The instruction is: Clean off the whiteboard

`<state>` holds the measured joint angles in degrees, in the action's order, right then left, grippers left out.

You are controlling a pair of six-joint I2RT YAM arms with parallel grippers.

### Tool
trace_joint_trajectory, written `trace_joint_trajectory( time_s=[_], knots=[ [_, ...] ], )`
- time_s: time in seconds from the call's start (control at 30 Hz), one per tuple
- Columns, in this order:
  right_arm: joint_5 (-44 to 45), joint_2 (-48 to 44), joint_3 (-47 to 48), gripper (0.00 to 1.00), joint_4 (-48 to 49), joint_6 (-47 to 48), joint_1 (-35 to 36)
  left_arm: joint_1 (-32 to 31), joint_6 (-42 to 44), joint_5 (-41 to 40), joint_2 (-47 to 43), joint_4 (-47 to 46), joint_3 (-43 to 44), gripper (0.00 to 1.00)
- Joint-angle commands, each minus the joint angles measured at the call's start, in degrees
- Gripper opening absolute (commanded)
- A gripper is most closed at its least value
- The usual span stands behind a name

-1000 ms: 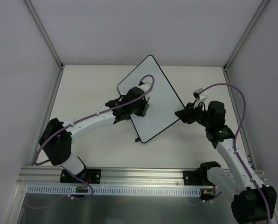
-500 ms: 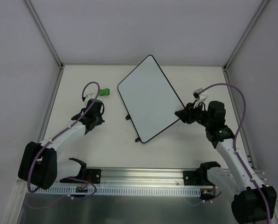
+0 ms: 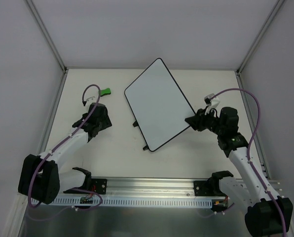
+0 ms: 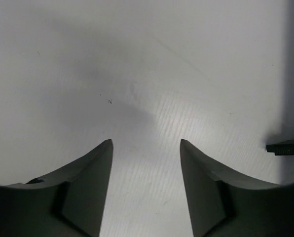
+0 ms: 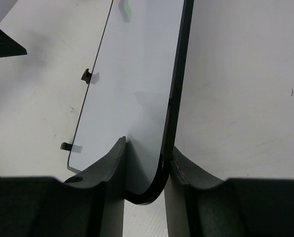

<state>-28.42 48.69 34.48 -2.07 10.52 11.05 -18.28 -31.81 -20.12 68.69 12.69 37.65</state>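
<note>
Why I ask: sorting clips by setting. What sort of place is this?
Probably a lab robot test cell: white panel walls in aluminium framing, left arm and right arm bolted to a metal rail, and a white table with a whiteboard and a green block.

We see a small green eraser (image 3: 105,91) lying flat on the pale tabletop (image 3: 117,158), toward its far left part. We also note plain white walls (image 3: 152,29) closing in the back and both sides, and a slotted metal rail (image 3: 152,201) running along the near edge
</note>
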Motion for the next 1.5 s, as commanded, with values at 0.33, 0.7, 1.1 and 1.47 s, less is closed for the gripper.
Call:
trace_joint_trajectory(
  time_s=[0.33,0.7,1.1,1.47],
  knots=[
    [7.6,-4.7,1.7,0.86,-7.0,8.9,1.3,0.4,5.3,3.4,-13.4,3.4,8.7,0.99],
    [9.2,-6.8,2.1,0.91,-7.4,7.7,1.2,0.4,8.1,6.4,-19.4,4.2,6.9,0.99],
    [4.5,-4.3,-0.7,0.55,-3.0,4.3,1.3,0.1,5.5,14.2,-18.3,4.3,3.8,0.9],
    [-0.1,-1.7,-7.7,0.41,12.2,-5.0,1.3,-7.9,3.6,12.0,-16.1,4.1,0.9,0.78]
  ],
)
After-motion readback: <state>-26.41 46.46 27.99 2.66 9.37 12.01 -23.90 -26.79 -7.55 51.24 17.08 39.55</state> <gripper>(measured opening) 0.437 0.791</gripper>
